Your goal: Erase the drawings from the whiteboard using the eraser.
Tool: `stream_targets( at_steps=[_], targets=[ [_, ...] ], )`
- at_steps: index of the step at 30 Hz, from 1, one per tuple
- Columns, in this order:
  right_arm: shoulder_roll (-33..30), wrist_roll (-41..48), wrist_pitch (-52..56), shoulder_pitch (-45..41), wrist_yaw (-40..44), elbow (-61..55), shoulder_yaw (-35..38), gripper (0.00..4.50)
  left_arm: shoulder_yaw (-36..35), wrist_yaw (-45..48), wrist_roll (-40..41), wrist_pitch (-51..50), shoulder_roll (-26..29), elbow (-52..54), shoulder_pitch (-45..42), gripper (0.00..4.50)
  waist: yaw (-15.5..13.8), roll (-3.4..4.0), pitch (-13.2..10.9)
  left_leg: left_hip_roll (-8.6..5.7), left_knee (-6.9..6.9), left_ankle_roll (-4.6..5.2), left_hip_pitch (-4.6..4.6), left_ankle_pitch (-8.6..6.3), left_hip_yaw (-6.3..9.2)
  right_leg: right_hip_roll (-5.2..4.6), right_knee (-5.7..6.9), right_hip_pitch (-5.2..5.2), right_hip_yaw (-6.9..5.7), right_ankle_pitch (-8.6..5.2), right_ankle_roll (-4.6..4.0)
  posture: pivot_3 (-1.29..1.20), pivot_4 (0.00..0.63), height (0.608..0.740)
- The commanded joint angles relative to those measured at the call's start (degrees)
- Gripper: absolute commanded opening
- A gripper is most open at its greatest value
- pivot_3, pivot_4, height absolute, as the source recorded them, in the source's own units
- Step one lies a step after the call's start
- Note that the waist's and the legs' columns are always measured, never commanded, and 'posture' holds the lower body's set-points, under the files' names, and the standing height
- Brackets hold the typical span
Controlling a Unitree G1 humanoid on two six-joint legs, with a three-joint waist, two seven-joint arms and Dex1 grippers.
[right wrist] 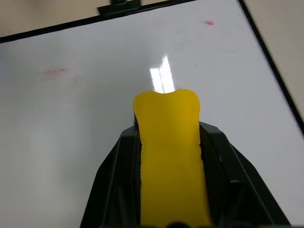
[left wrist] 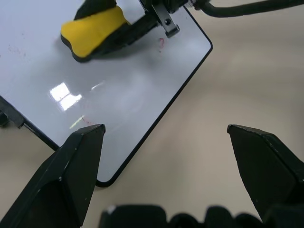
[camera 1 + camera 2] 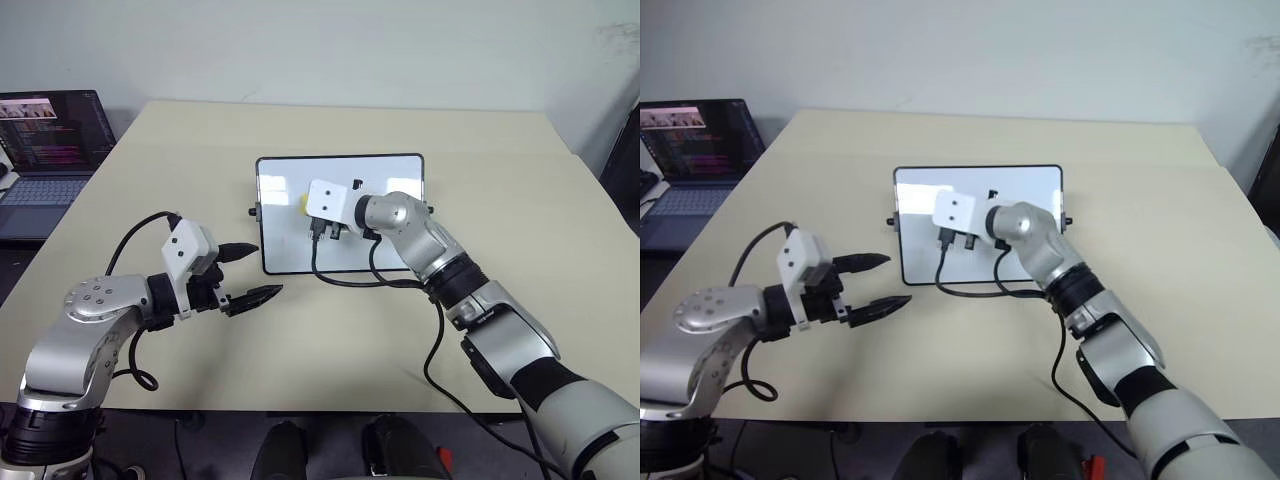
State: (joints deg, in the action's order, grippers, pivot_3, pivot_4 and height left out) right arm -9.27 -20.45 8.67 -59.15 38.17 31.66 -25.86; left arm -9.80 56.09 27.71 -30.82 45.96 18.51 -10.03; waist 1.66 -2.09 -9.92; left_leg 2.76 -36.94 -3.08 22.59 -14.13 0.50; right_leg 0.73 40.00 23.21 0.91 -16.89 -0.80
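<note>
Right gripper clamped along both long sides of soft, light yellow foam eraser, pressed over glossy black-framed whiteboard mid-counter; faint red marker drawings remaining. Left gripper spread, empty, near board's corner.

whiteboard mid-table, eraser over it, laptop beyond the table's left edge
</note>
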Motion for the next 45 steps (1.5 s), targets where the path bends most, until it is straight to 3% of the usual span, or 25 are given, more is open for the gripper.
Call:
stream_targets(
  at_steps=[1, 3, 6, 11, 17, 27, 45],
  targets=[
    [-0.42, 1.85, 3.02, 1.65, 0.19, -3.56, 2.63, 1.3, 0.18, 1.1, 0.18, 1.29, 1.0, -0.81, -2.27, 4.5, 0.12, 0.03, -0.02, 0.0, 0.0, 0.0, 0.0, 0.0, -0.02, 0.0, 0.01, 0.01, 0.02, 0.0, 0.0, 0.0, 0.15, 0.74],
    [0.02, 4.31, 5.31, 2.47, -0.18, -7.47, 5.21, 1.3, 0.27, 1.41, 0.31, 1.43, 0.86, -1.3, -2.94, 4.5, 0.15, 0.04, -0.03, 0.0, 0.0, 0.0, 0.02, 0.0, 0.0, 0.02, 0.02, 0.02, -0.01, 0.0, 0.0, 0.0, 0.15, 0.74],
    [0.08, 10.57, 14.0, 7.7, 2.48, -22.3, 9.93, 1.3, 1.37, 1.61, 0.25, 1.91, -0.04, -1.77, -4.04, 4.5, -0.06, 0.05, -0.04, 0.02, 0.01, 0.0, 0.14, 0.0, 0.11, 0.02, -0.01, 0.06, -0.08, 0.0, 0.0, 0.0, 0.15, 0.74],
    [-5.62, 14.79, 28.58, 21.92, 5.98, -48.21, 11.64, 1.3, 2.82, 2.49, 0.86, 2.16, -0.78, -2.24, -5.7, 4.5, -0.34, 0.04, -0.03, 0.01, 0.04, -0.01, 0.35, -0.02, 0.21, -0.01, -0.28, 0.1, -0.14, -0.04, 0.06, 0.0, 0.15, 0.74],
    [-12.03, 15.71, 38.16, 33.57, 4.35, -62.39, 11.24, 1.3, 3.34, 2.89, 0.35, 2.45, -0.42, -3.91, -7.16, 4.5, 0.17, 0.07, -0.05, -0.06, 0.05, -0.02, 0.32, -0.03, 0.19, 0.01, -0.32, 0.09, -0.1, -0.06, 0.08, 0.0, 0.15, 0.74],
    [-14.7, 18.98, 43.01, 38.75, 0.52, -67.71, 12.95, 1.3, 2.45, 2.35, 0.26, 2.39, 0.09, -3.8, -5.87, 4.5, 0.3, 0.07, -0.06, -0.08, 0.03, -0.02, 0.19, -0.03, 0.12, 0.25, -0.14, 0.1, -0.05, -0.25, 0.33, 0.0, 0.15, 0.74],
    [-15.82, 21.6, 35.2, 36.98, -3.45, -61.85, 13.25, 1.3, 2.27, -2.65, -1.04, 1.96, -1.06, -4.35, -8.13, 4.5, 0.18, 0.05, -0.07, -0.11, 0.01, -0.02, 0.23, -0.03, 0.13, 0.2, -0.16, 0.1, -0.05, -0.25, 0.34, 0.0, 0.15, 0.74]
  ],
)
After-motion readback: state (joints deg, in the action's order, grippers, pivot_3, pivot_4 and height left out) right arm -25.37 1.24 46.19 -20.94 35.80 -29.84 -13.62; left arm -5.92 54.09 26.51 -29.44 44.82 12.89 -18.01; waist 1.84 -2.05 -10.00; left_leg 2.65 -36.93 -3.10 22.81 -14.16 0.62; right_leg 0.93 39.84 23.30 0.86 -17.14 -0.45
